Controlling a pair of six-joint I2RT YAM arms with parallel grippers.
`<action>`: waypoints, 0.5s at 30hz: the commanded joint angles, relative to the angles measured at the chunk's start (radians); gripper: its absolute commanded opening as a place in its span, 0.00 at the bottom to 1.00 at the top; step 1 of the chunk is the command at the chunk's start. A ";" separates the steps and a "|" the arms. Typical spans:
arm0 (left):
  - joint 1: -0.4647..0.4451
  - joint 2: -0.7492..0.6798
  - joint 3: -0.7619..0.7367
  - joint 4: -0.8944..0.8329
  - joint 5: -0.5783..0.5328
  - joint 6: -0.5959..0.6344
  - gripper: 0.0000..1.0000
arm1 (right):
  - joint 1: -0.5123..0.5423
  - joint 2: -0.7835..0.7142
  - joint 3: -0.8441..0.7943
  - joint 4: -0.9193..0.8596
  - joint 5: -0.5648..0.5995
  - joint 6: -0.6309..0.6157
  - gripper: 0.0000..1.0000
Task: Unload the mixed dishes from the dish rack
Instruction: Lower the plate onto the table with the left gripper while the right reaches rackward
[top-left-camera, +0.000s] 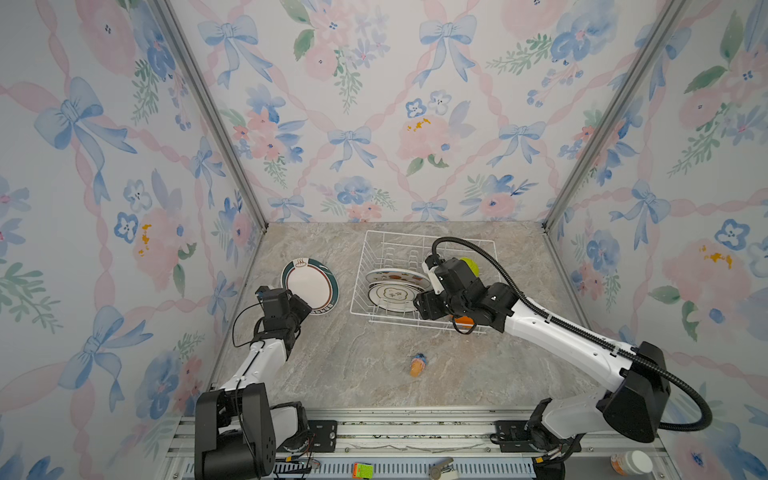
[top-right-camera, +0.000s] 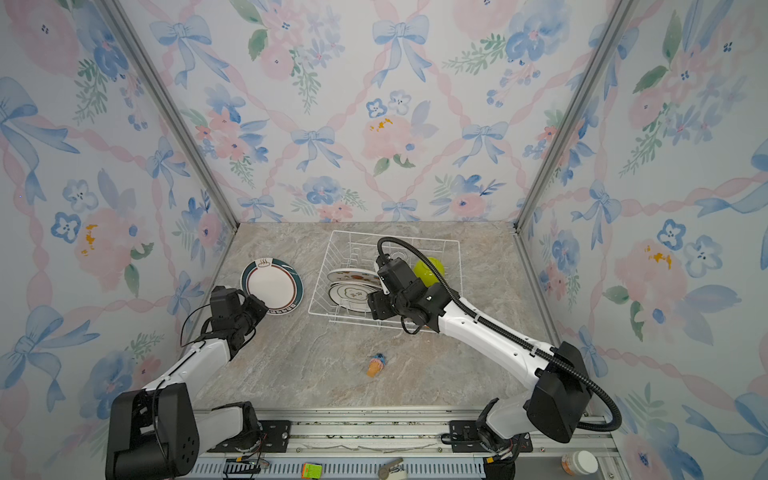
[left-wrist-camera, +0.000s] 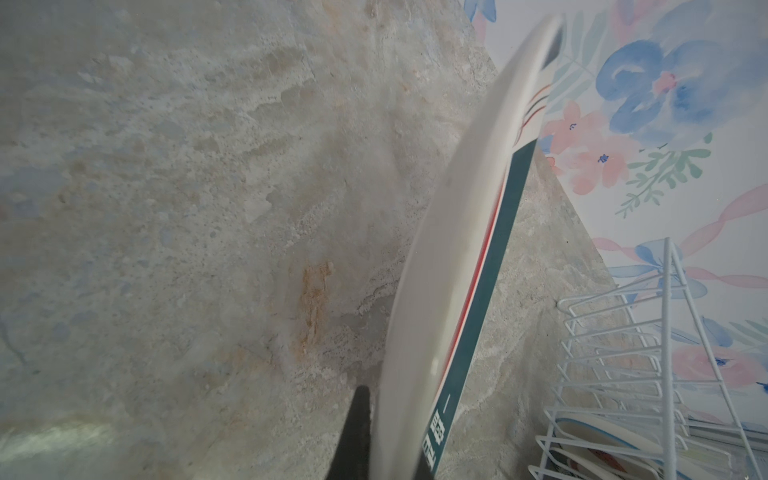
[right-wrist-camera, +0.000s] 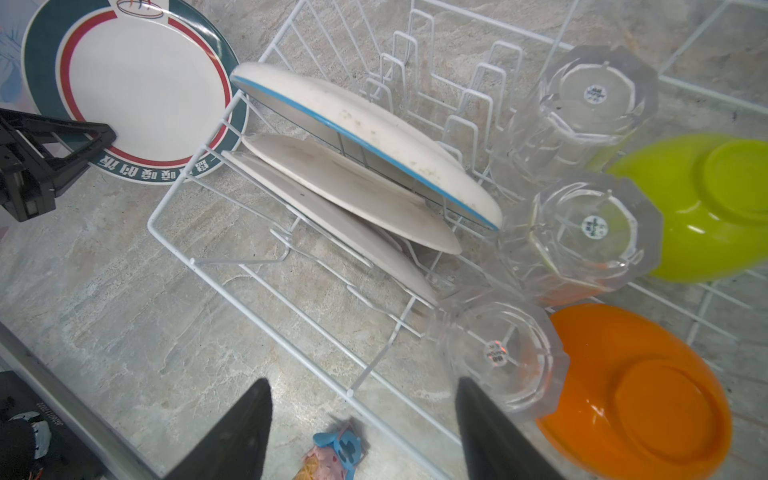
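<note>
Marbled grey-beige desk (top-left-camera: 353, 374) inside a booth papered with blue bows and pink flowers, seen from above. Closest to the viewer, a metal rail (top-left-camera: 415, 419) carries the bases of two white-and-black robot arms. Just past it, alone on the bare desk, a small orange-and-blue toy (top-left-camera: 417, 364) lies on its side.

Farther in on the left, the left end effector (top-left-camera: 306, 306) is clenched on the near rim of a green-bordered plate (top-left-camera: 309, 284), round and white with a thin red ring inside the green. This plate is outside the rack, just to its left. Whether it lies flat on the desk or is lifted cannot be told.

To the right stands the dish rack (top-left-camera: 374, 249), a white wire basket. The right arm reaches over its near edge. The right end effector (right-wrist-camera: 365, 432) hangs above the rack's near side, released, with its fingers spread and nothing between them. One fingertip is just beside the nearest glass (right-wrist-camera: 505, 353).

Inside the rack, the left half holds three white plates (right-wrist-camera: 353, 183) leaning together among the upright prongs (right-wrist-camera: 465, 124). In the right half, an orange bowl (right-wrist-camera: 636, 395) sits upside down nearest the front. Three clear glasses (right-wrist-camera: 594, 226), also upside down, stand in a row running front to back. A lime-green bowl (right-wrist-camera: 706, 199) lies upside down toward the far side, beside the farther two glasses.
</note>
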 joint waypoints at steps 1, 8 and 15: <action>0.017 0.032 0.004 0.086 0.044 -0.005 0.00 | 0.025 0.020 0.024 -0.042 0.040 0.013 0.72; 0.026 0.062 -0.005 0.090 0.018 0.007 0.00 | 0.047 0.057 0.044 -0.060 0.072 0.022 0.70; 0.035 0.083 -0.017 0.090 0.016 0.017 0.22 | 0.069 0.093 0.082 -0.094 0.116 0.004 0.70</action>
